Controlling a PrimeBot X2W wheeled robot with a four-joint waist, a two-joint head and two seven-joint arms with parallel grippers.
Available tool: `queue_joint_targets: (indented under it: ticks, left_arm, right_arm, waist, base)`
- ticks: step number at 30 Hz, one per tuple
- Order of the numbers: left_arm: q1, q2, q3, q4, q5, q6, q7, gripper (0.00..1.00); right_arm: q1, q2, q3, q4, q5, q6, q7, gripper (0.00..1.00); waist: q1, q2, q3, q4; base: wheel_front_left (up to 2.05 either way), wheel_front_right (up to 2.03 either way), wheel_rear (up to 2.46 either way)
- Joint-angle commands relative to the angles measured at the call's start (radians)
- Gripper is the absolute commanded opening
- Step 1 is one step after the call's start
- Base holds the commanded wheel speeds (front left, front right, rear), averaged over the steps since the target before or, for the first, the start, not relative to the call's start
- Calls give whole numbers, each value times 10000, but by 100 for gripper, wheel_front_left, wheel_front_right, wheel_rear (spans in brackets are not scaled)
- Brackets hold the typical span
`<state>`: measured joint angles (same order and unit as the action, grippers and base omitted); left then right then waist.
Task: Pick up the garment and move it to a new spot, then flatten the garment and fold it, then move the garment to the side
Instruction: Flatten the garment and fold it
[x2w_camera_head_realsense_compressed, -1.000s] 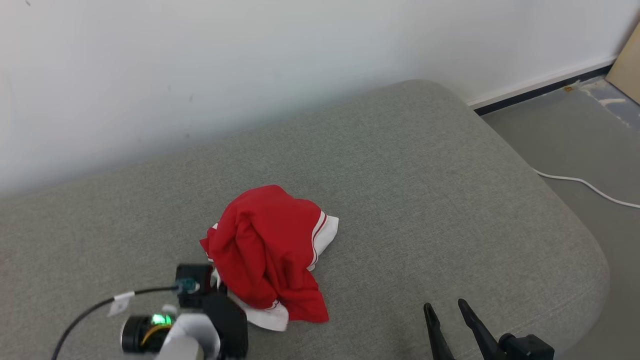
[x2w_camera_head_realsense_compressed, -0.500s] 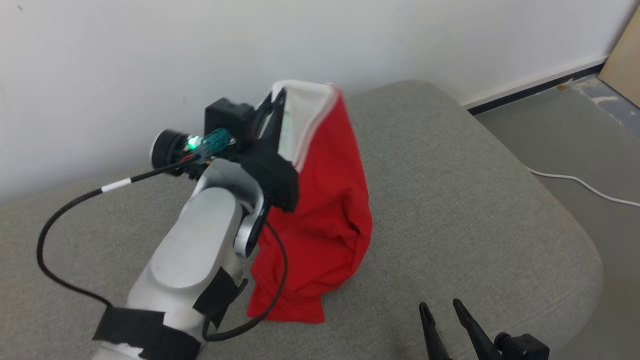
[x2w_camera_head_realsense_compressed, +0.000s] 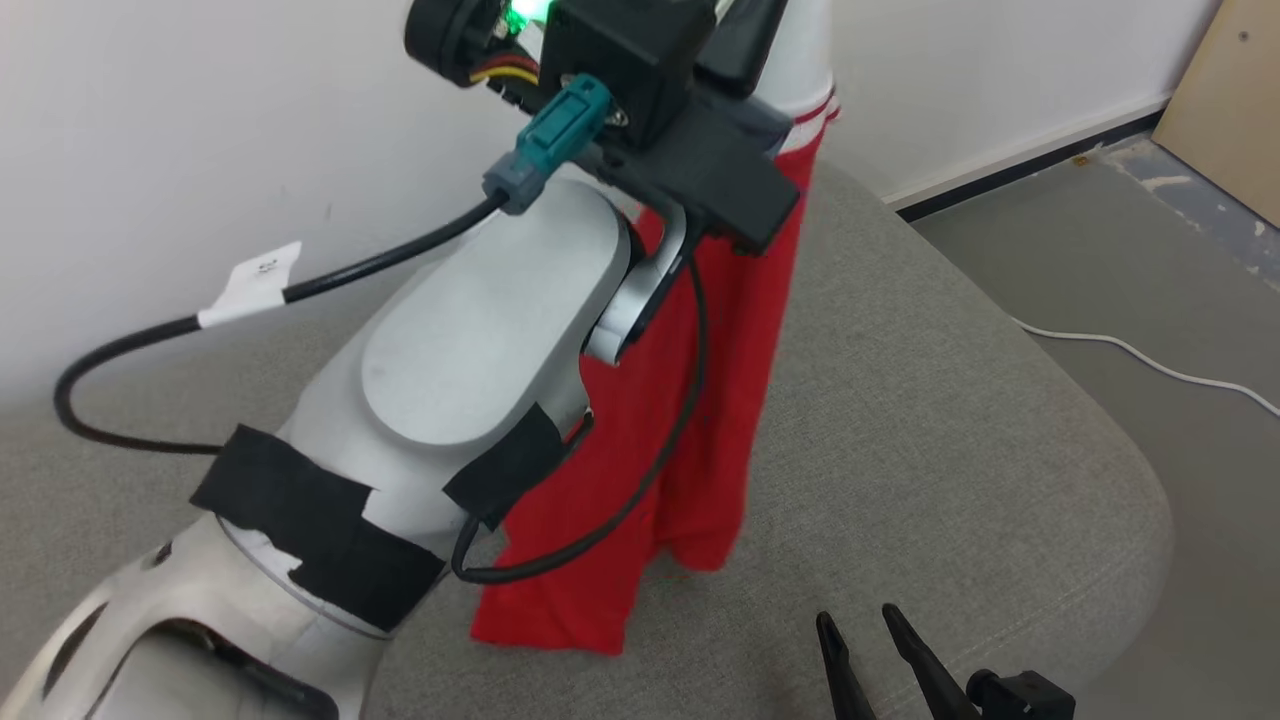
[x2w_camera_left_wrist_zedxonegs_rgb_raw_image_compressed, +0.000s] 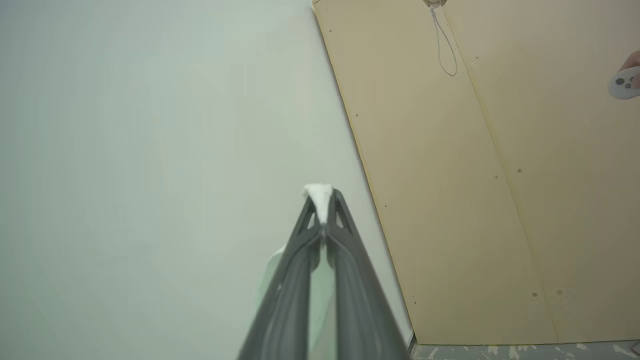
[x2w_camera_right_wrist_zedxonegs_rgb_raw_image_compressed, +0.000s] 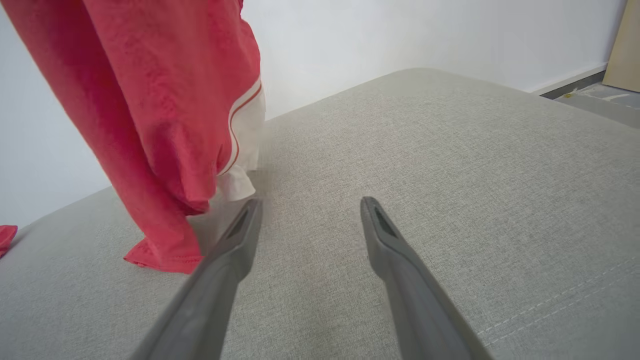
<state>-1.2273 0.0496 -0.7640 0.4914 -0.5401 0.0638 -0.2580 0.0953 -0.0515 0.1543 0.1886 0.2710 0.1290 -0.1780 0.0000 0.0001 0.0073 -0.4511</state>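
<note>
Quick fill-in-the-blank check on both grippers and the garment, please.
The left gripper is ____ on a white edge of the garment.
The right gripper is ____, holding nothing.
The garment is mostly ____.
It hangs over a ____ cushion.
Missing: shut; open; red; grey.

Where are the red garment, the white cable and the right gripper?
red garment (x2w_camera_head_realsense_compressed: 740, 380), head view, on the hanging middle of the cloth.
white cable (x2w_camera_head_realsense_compressed: 1100, 338), head view, on its curved middle stretch.
right gripper (x2w_camera_head_realsense_compressed: 855, 613), head view, midway between its two fingertips.
</note>
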Motion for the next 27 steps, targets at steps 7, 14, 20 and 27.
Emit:
queue_joint_targets:
  ticks: [7,14,20,27]
  left_arm:
    - [520,46,1726,-951,512,924,-71,0]
    - [3438,574,3393,-419,744,908,-76,0]
    - [6203,1126,4448,-72,846,910,-77,0]
    - [8501,1559,5243,100,942,1028,-78,0]
  right_arm:
    - [-55,22,-97,107,139,35,-195,100]
    - [22,22,-112,59,28,35,-168,100]
    - [-63,24,-112,-78,-39,35,-82,100]
    - [-21,22,-24,-147,23,35,8,100]
  waist:
    - [0,-1,210,561]
    - [0,-1,312,1974]
    - [0,-1,316,3062]
    - [0,-1,250,3510]
  base:
    - [0,0,0]
    - [0,0,0]
    - [0,0,0]
    - [0,0,0]
